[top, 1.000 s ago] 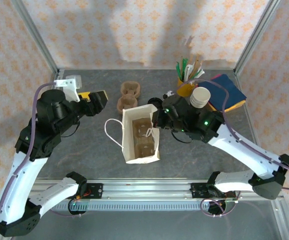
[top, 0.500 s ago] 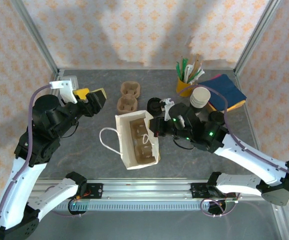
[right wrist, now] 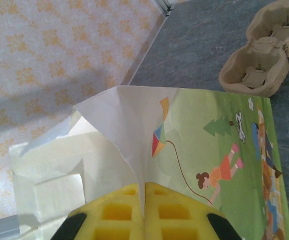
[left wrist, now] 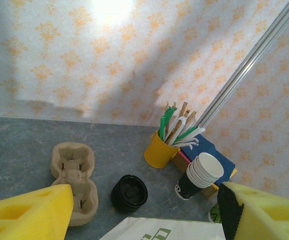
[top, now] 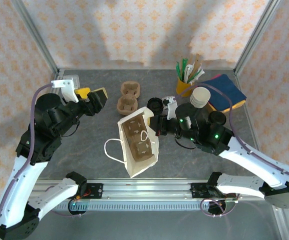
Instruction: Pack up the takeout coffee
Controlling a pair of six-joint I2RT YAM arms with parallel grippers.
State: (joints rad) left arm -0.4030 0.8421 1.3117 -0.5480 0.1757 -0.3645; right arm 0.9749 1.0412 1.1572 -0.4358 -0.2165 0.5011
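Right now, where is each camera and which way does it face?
Top external: high behind the robot, looking down on table, paper bag, left gripper, right gripper.
Left wrist: above the table's left, facing the far wall, yellow fingers apart at the bottom corners.
Right wrist: close at the bag, its fingers pinching the bag's edge.
Shared: top and left wrist both show the takeout coffee and yellow cup.

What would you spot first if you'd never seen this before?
The white paper bag in the middle of the table, its edge pinched by the right gripper; a kite-flying child is printed on its side. Then the yellow cup of straws at the back right.
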